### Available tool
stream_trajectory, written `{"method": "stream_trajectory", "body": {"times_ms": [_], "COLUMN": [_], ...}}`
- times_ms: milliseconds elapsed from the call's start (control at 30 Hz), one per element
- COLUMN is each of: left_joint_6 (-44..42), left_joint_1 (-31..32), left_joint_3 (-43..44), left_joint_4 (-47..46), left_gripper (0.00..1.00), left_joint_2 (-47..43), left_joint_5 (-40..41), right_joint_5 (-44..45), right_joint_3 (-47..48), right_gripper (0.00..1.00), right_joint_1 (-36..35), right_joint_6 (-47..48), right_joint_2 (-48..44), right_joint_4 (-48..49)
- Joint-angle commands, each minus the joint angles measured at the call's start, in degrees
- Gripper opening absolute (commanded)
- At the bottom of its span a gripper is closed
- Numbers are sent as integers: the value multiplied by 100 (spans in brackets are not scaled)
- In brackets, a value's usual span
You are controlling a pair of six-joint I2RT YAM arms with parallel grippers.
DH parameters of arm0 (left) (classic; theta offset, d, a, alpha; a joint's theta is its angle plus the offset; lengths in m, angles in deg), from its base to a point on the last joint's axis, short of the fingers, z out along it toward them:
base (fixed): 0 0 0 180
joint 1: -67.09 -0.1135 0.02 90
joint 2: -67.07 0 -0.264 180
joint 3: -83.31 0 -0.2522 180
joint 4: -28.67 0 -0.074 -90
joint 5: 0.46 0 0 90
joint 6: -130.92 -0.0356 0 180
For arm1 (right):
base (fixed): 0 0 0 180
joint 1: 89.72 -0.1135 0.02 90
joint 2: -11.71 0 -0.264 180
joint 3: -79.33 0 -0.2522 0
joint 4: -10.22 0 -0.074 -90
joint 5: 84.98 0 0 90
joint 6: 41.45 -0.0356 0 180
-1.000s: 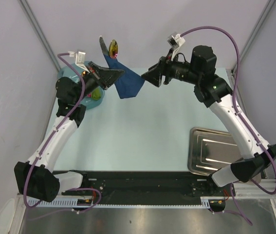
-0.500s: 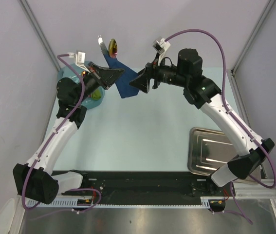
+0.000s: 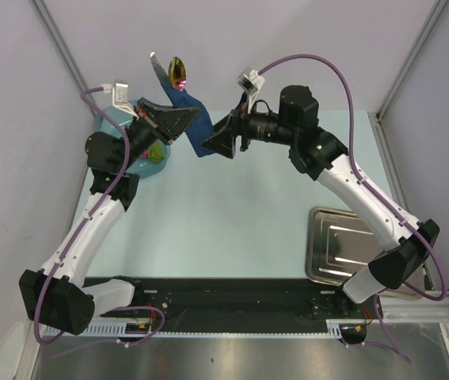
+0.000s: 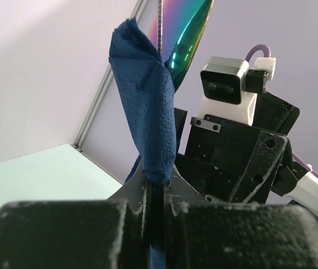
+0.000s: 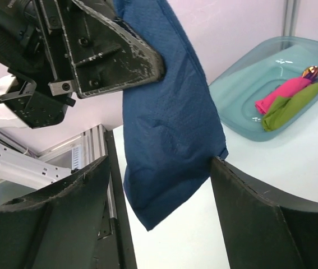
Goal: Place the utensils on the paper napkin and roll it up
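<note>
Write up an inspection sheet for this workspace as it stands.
Surface: pale table, no spills seen.
Job's things: navy paper napkin bunched around the utensils, held off the table; shiny ends poke out on top.
Clutter: teal tub holding a pink roll and a green roll; steel tray near right.
Grippers: left gripper shut on the napkin; right gripper open, the napkin's loose end hanging between its fingers.
Cables: purple cable looped over each arm, no snag seen.
Surroundings: lilac walls, metal frame posts.
</note>
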Motion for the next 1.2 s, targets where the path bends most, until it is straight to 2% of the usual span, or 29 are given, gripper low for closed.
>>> {"method": "stream_trajectory", "body": {"times_ms": [0,100,233,333,467,600,733,900,1167], "left_joint_6": [101,13,-136,-382,-1005,-1227,-1341,-1359,-902], "left_joint_1": [60,86,86,77,86,130,183,262,280], "left_joint_3": [28,45,36,36,344,388,458,467,230], "left_joint_4": [-407,-311,-127,190,1225,1474,1632,1624,982], "left_gripper": [0,0,0,0,0,0,0,0,0], "left_joint_2": [-150,-133,-185,-282,-282,-352,-387,-475,-598], "left_joint_5": [16,33,164,340,796,1018,1123,1114,860], "right_joint_5": [-95,159,756,1293,2013,2690,2850,2683,2332], "right_joint_3": [-4,40,128,189,40,-101,-22,-13,-109], "right_gripper": [76,75,79,81,88,89,87,85,85], "right_joint_1": [-125,-213,-257,-248,-397,-730,-1091,-1215,-1180], "right_joint_6": [116,345,688,864,1232,1856,2349,2236,2016], "right_joint_2": [-97,-115,-202,-377,-650,-748,-695,-554,-431], "right_joint_4": [321,207,-258,-478,-541,-365,-269,-233,-31]}}
